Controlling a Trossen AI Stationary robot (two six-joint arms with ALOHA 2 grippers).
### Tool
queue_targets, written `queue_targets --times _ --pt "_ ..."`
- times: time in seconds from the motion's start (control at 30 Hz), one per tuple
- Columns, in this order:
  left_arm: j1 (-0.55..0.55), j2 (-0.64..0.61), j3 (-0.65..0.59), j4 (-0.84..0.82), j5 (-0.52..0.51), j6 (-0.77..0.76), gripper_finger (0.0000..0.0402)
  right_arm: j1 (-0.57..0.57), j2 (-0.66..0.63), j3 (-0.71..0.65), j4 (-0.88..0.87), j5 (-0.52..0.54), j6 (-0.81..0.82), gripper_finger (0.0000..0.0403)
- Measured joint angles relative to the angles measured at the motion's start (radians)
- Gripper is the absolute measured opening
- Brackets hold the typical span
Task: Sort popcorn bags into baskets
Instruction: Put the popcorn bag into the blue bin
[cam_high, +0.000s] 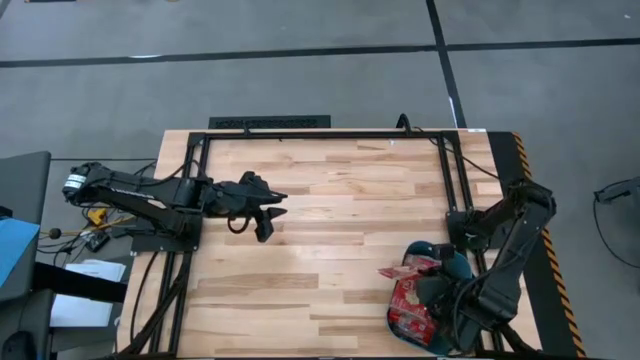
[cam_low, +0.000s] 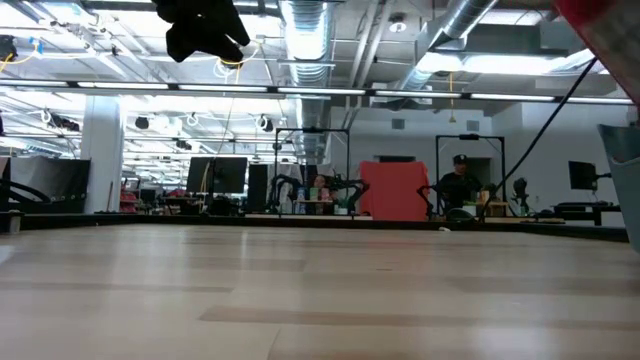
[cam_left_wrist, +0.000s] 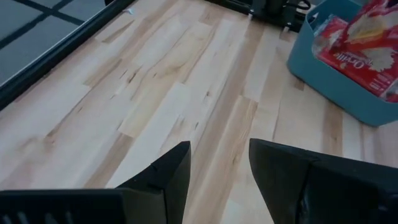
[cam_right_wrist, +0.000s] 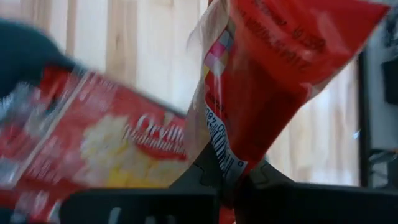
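One flat red popcorn bag (cam_right_wrist: 267, 81) hangs pinched between the fingers of your right gripper (cam_right_wrist: 227, 180), caught by its crimped lower edge so that the rest of the packet stands up and away from the jaws. I judge you hold it by the edge because a flat bag gives nothing else to grip, and because it will drop flat when you let go. Your right gripper (cam_high: 437, 287) hangs over the teal-blue plastic rectangular basket (cam_high: 462, 262) at the near right corner of the pale wooden slatted table (cam_high: 330, 200), so the held bag sits directly above the spot where it belongs. Just below it, inside the basket, lie other red popcorn bags with yellow popcorn pictures (cam_high: 408, 312), stacked loosely and overlapping; how many, you cannot count from here. No loose bags show on the open table, so I judge the sorting is close to done.

Your left gripper (cam_high: 268, 215) waits well apart over the left middle of the table, its two dark fingers (cam_left_wrist: 165, 177) spread and holding nothing. From its wrist you see the basket's wall (cam_left_wrist: 323, 81) across the boards, red packets (cam_left_wrist: 360, 43) showing above the rim.
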Motion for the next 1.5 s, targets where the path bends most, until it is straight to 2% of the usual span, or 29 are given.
queue_targets --times 0.23,0.63,0.77,1.1,1.37,1.5 --pt "0.0 0.0 0.0 0.0 0.001 -0.007 0.0151 0.006 0.001 -0.057 -0.006 -0.152 0.081 0.0038" --pt "0.0 0.0 0.0 0.0 0.002 -0.008 0.0151 0.006 0.001 -0.058 0.029 -0.214 0.066 0.0056" --pt "0.0 0.0 0.0 0.0 0.002 0.008 0.0151 0.005 0.001 -0.058 0.103 -0.255 0.073 0.0071" --pt "0.0 0.0 0.0 0.0 0.002 0.009 0.0151 0.012 0.001 -0.058 0.148 -0.343 0.077 0.011" --pt "0.0 0.0 0.0 0.0 0.0 0.028 0.0151 0.01 0.001 -0.058 0.196 -0.357 0.07 0.0169" --pt "0.0 0.0 0.0 0.0 0.0 0.028 0.0151 0.01 0.001 -0.058 0.197 -0.439 0.084 0.0205"
